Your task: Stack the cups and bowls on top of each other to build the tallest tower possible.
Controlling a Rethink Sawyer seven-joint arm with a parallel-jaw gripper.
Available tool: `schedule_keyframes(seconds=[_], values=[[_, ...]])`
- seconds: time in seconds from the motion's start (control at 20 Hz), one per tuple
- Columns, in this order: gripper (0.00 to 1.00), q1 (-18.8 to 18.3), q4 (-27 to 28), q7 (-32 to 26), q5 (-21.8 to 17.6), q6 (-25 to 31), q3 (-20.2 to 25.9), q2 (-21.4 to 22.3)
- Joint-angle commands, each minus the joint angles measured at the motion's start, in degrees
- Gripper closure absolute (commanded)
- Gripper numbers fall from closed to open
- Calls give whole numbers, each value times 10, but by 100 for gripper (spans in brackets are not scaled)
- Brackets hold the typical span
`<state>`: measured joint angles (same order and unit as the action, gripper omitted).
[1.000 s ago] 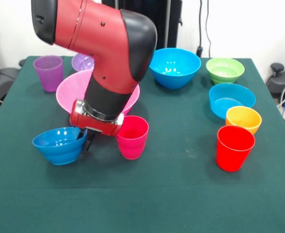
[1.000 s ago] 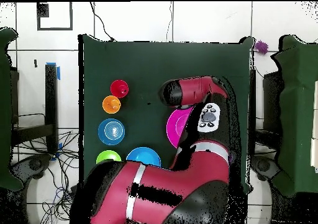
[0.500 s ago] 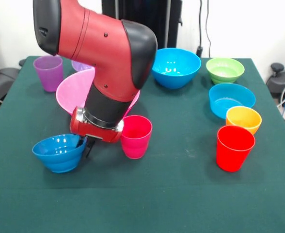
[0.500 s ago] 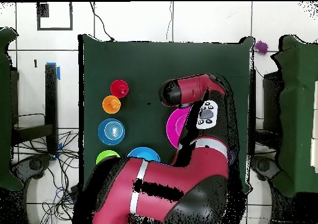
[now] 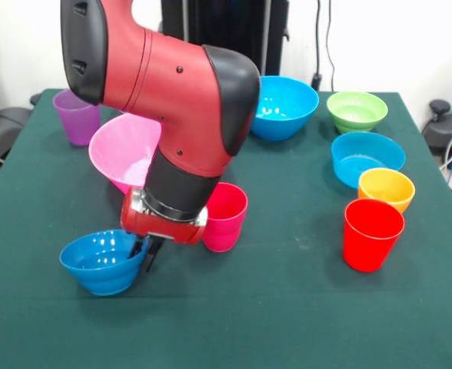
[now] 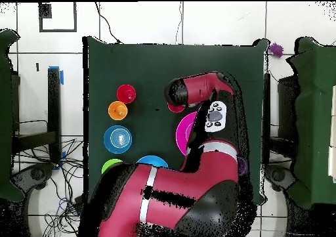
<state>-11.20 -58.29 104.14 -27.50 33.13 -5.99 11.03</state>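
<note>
Front view: the hand (image 5: 143, 252) sits at the rim of the small dark blue bowl (image 5: 103, 262) near the counter's (image 5: 287, 307) front edge, one dark finger inside the rim, one outside. It clamps the rim. The magenta cup (image 5: 226, 217) stands just beside, the pink bowl (image 5: 126, 152) behind.

Overhead view: the arm (image 6: 197, 93) hides the hand and that bowl; red cup (image 6: 125, 93), orange cup (image 6: 118, 110) and cyan bowl (image 6: 117, 139) line one side.

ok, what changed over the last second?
The gripper, at the rim of the small dark blue bowl, carried it nearer the camera and slightly rightward in the front view. The magenta-pink cup shifted right too. Red cup and the other bowls stayed put.
</note>
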Motion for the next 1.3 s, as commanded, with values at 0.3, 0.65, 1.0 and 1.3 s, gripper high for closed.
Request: schedule_keyframes(seconds=[0.3,0.65,1.0,1.3], values=[[100,-12,66,-247,-66,68,100,-28],[100,-17,100,-296,-68,104,114,-35],[100,-3,125,-329,-72,154,93,-38],[100,11,157,-352,-78,194,74,-51]])
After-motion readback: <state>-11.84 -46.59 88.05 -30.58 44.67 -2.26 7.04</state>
